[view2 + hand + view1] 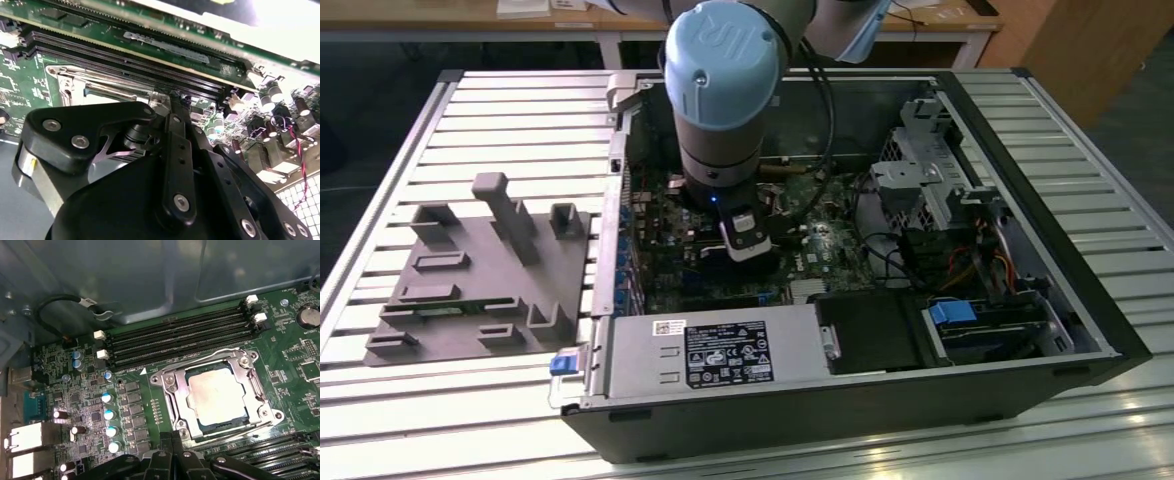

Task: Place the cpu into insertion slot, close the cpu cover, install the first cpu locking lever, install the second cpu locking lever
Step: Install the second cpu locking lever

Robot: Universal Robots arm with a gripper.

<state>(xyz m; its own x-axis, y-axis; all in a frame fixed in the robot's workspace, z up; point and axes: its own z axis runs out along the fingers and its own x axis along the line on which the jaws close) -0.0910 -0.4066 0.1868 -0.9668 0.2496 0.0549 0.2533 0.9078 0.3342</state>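
Cpu (217, 392), silvery-grey top up, sits seated in the insertion slot (197, 429) on the green motherboard (285, 365), roughly at the board's centre in the first wrist view. The cpu cover (172, 390) lies flat down around it, its square window framing the chip, and thin wire locking levers (260, 390) run along the frame's sides. Long black memory slots (180, 337) lie just beyond the socket at about its 12 o'clock in that view, with more slots (270, 450) on the opposite side at about 5 o'clock.

Gripper (172, 440) hangs low over the board, its black fingers (175, 150) pressed together with no gap between them and nothing held; the tips meet right at the socket frame's near edge, touching or just above it, I cannot tell which. In the exterior view the arm (720, 90) reaches down into the open computer case (1067, 290), with the grey power supply (720, 350) at 6 o'clock from the wrist, and a grey fixture plate (480, 270) on the slatted table (400, 400) at 9 o'clock
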